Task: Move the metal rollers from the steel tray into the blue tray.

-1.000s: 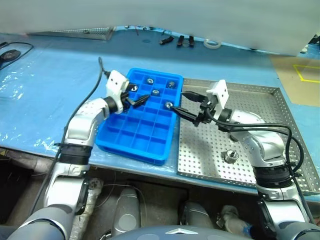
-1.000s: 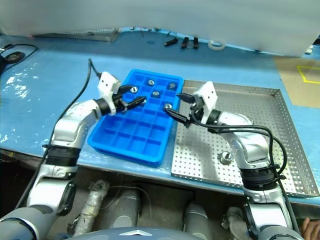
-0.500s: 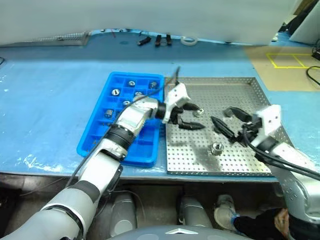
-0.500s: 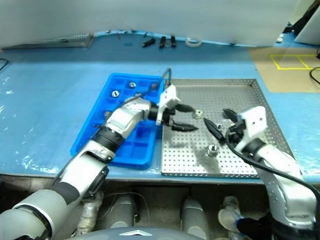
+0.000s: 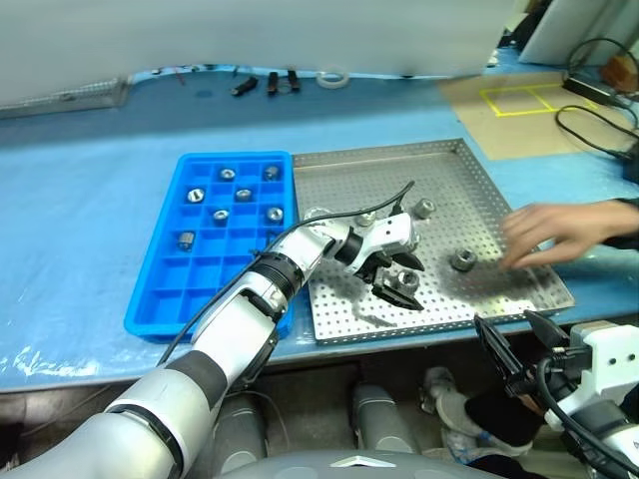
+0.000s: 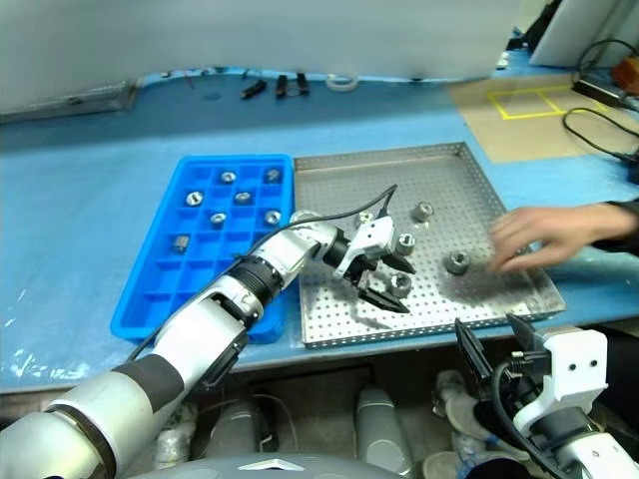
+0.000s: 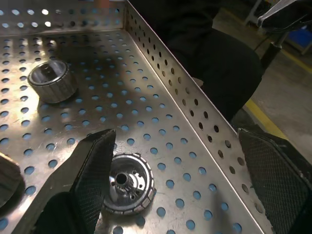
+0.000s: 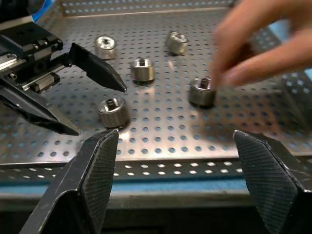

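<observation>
My left gripper [image 5: 415, 286] is open low over the steel tray [image 5: 339, 175], its jaws either side of one metal roller [image 7: 127, 190], which sits close to one finger [image 7: 92, 180]. More metal rollers [image 5: 462, 259] lie loose on the perforated floor, one [image 5: 424, 208] farther back. To the left stands the blue tray [image 5: 200, 299], with several rollers [image 5: 243, 194] in its far compartments. My right gripper [image 5: 511, 351] is open in front of the table's near edge, off the tray, nothing between its fingers [image 8: 87, 185].
A person's hand [image 5: 549, 235] reaches over the right side of the steel tray, close to a roller. Small tools and a tape roll [image 5: 332, 77] lie at the far edge of the blue table. Cables [image 5: 589, 110] run at the far right.
The camera has swung right. My left gripper crossed from the blue tray to the steel tray's near middle. My right arm pulled back off the table. A hand came in and more rollers lie on the tray.
</observation>
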Action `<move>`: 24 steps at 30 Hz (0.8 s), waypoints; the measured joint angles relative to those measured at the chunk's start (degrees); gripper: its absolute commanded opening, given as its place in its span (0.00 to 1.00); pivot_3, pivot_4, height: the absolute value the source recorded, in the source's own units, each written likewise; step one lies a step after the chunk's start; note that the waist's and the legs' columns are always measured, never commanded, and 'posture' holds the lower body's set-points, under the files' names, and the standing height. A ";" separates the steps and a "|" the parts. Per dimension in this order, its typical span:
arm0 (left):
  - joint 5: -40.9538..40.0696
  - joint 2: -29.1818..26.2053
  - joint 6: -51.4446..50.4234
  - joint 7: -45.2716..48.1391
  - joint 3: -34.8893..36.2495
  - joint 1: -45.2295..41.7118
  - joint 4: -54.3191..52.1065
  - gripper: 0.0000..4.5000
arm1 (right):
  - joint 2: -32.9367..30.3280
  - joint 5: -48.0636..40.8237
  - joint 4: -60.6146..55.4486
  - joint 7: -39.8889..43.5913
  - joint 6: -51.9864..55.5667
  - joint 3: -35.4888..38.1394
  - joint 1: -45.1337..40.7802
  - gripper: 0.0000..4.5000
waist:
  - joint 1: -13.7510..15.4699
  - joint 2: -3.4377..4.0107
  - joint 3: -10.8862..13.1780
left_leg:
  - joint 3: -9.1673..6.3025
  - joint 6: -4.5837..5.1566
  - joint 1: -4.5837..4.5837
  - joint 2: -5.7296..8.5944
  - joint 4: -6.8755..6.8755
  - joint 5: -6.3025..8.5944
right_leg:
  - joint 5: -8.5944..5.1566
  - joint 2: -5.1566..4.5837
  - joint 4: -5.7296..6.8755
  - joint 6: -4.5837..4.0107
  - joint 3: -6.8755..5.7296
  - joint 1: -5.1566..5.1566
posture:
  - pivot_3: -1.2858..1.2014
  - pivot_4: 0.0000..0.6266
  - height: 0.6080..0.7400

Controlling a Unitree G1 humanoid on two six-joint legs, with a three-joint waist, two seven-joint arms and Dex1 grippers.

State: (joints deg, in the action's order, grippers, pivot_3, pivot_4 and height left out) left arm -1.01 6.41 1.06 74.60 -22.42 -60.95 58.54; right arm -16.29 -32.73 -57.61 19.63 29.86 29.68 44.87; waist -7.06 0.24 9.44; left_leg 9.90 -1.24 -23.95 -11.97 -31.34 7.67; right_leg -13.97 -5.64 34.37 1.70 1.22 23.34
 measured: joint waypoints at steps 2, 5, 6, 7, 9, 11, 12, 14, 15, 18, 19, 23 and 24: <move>1.29 1.10 1.19 -2.03 0.04 -0.42 2.28 0.95 | -0.21 -0.01 -0.02 -1.13 -2.14 -1.49 1.11 0.88 | -1.20 0.00 0.00 | 0.01 0.14 -0.06 0.18 -0.04 0.11 | -0.07 -0.22 -0.01 0.13 0.00 -0.01 | 0.21 0.24 1.00; 2.59 1.47 1.94 -3.87 0.21 -0.96 4.56 0.95 | -1.54 -0.05 -0.02 -2.59 -3.90 -2.84 1.39 0.88 | -3.07 0.00 0.00 | 0.02 0.41 -0.22 0.41 -0.26 0.35 | -0.15 -0.53 -0.02 0.30 -0.08 -0.06 | 0.21 0.24 1.00; 3.08 1.43 2.51 -4.29 0.31 -1.11 5.11 0.95 | -1.91 -0.21 -0.02 -3.20 -4.36 -3.25 1.54 0.88 | -3.46 0.00 0.00 | 0.02 0.48 -0.27 0.43 -0.40 0.47 | -0.13 -0.57 -0.02 0.26 -0.09 -0.08 | 0.21 0.24 1.00; 3.42 1.37 2.90 -4.46 0.40 -1.17 5.40 0.95 | -2.17 -0.33 -0.02 -3.51 -4.54 -3.39 1.70 0.88 | -3.71 0.01 0.00 | 0.02 0.54 -0.34 0.43 -0.59 0.61 | -0.08 -0.58 -0.01 0.18 -0.09 -0.11 | 0.21 0.24 1.00; 3.57 1.06 3.40 -4.66 0.92 -1.29 6.00 0.95 | -3.18 -1.03 -0.02 -4.34 -4.95 -3.42 2.06 0.88 | -4.59 0.01 -0.01 | 0.01 0.74 -0.60 0.43 -1.04 0.92 | -0.08 -0.67 -0.02 0.19 -0.15 -0.16 | 0.21 0.24 1.00; 3.43 0.76 3.39 -4.27 2.21 -1.51 6.12 0.95 | -3.98 -1.40 -0.02 -5.12 -4.98 -3.42 2.21 0.88 | -5.13 0.02 -0.01 | 0.01 0.88 -0.82 0.46 -1.37 1.14 | -0.07 -0.75 -0.07 0.20 -0.17 -0.15 | 0.22 0.24 1.00; 3.41 0.47 3.39 -4.17 2.92 -1.87 6.13 0.95 | -4.35 -1.58 -0.02 -5.61 -4.90 -3.42 2.07 0.88 | -5.38 0.02 -0.01 | -0.02 0.97 -0.96 0.45 -1.59 1.26 | -0.06 -0.79 -0.07 0.20 -0.23 -0.15 | 0.22 0.24 1.00; 3.44 -0.04 3.39 -4.19 3.74 -2.07 6.14 0.95 | -4.86 -2.00 -0.02 -6.09 -4.67 -3.43 1.40 0.88 | -5.81 0.02 -0.01 | -0.02 1.09 -1.05 0.49 -1.75 1.35 | -0.05 -0.87 -0.09 0.20 -0.28 -0.19 | 0.22 0.24 1.00; 3.49 -0.22 3.40 -4.19 4.00 -2.07 6.23 0.95 | -5.15 -2.15 -0.02 -6.25 -4.37 -3.44 0.81 0.88 | -6.04 0.01 -0.01 | -0.02 1.14 -1.05 0.55 -1.78 1.37 | -0.05 -0.94 -0.10 0.20 -0.30 -0.22 | 0.23 0.24 1.00; 3.67 -0.38 3.41 -3.93 4.25 -2.05 6.28 0.95 | -5.81 -2.42 -0.02 -6.41 -3.34 -3.44 -0.43 0.88 | -6.37 0.01 -0.01 | -0.02 1.22 -1.05 0.66 -1.86 1.42 | -0.04 -1.11 -0.10 0.23 -0.37 -0.28 | 0.23 0.24 1.00; 3.73 -0.44 3.41 -3.77 4.29 -2.04 6.28 0.95 | -5.86 -2.53 -0.02 -6.42 -3.01 -3.44 -0.87 0.88 | -6.41 0.01 -0.01 | -0.02 1.23 -1.05 0.69 -1.87 1.42 | -0.03 -1.16 -0.10 0.24 -0.39 -0.30 | 0.23 0.24 1.00; 3.77 -0.77 3.40 -3.50 4.53 -1.98 6.26 0.95 | -6.54 -2.85 -0.01 -6.32 -2.00 -3.44 -2.78 0.88 | -6.46 0.01 -0.01 | -0.06 1.28 -1.04 0.92 -1.87 1.44 | -0.01 -1.45 -0.09 0.29 -0.51 -0.36 | 0.24 0.24 1.00; 3.78 -0.84 3.40 -3.40 4.53 -1.94 6.25 0.95 | -6.70 -2.94 -0.01 -6.28 -1.80 -3.44 -3.19 0.88 | -6.43 0.02 -0.01 | -0.07 1.33 -1.05 0.99 -1.87 1.46 | -0.01 -1.51 -0.10 0.29 -0.51 -0.39 | 0.24 0.24 1.00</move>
State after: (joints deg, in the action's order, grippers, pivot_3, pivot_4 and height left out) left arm 2.77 5.57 4.46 71.20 -17.88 -62.88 64.79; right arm -22.99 -35.67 -57.62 13.35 28.07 26.24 41.68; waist -13.49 0.25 9.43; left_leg 9.83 0.09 -25.00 -10.98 -33.21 9.13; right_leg -13.99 -7.15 34.28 1.99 0.71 22.96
